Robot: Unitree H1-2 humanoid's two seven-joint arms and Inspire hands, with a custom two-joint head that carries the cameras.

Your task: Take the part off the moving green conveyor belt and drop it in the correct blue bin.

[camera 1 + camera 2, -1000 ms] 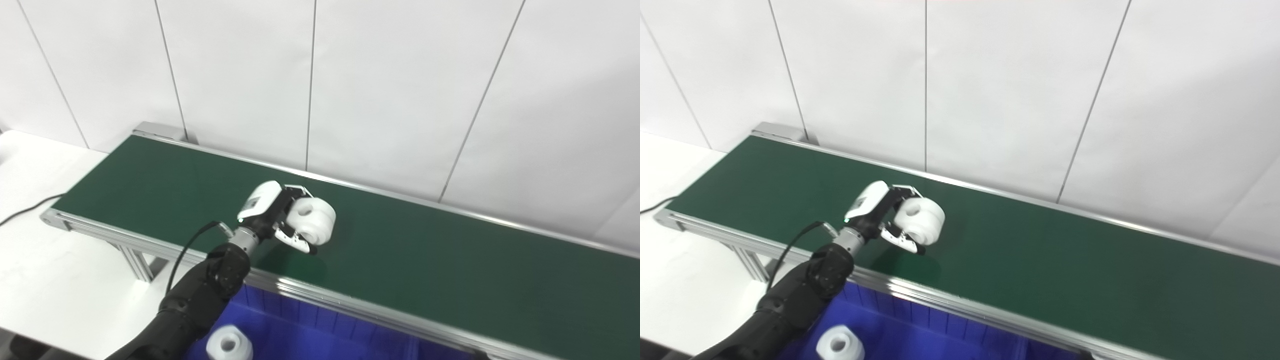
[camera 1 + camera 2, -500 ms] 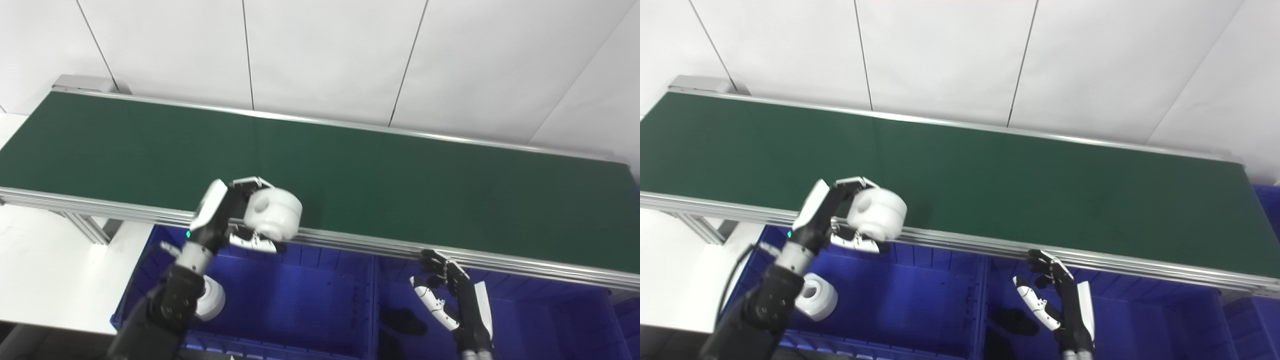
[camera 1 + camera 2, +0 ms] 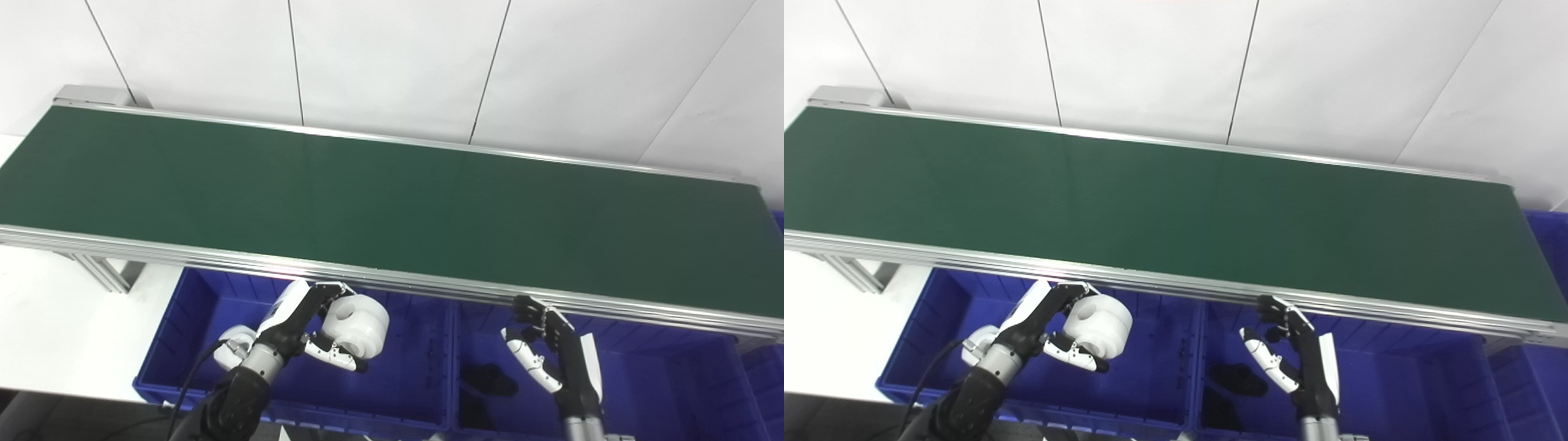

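My left hand (image 3: 306,327) is shut on a white round part with a hole (image 3: 356,326) and holds it above the left blue bin (image 3: 407,392), below the conveyor's near rail. It shows in the right eye view too (image 3: 1097,327). A second white part (image 3: 236,338) lies in that bin, partly hidden behind my left wrist. The green conveyor belt (image 3: 367,196) carries nothing. My right hand (image 3: 548,352) is open and empty over the middle blue bin (image 3: 661,386).
Black parts (image 3: 490,380) lie in the middle bin. A further blue bin (image 3: 1546,245) shows at the right edge. The white table (image 3: 55,331) lies to the left. A white panelled wall stands behind the belt.
My left hand has carried the white part from over the belt, past the near rail, down over the left bin. The camera has swung right and down. My right hand has barely moved.
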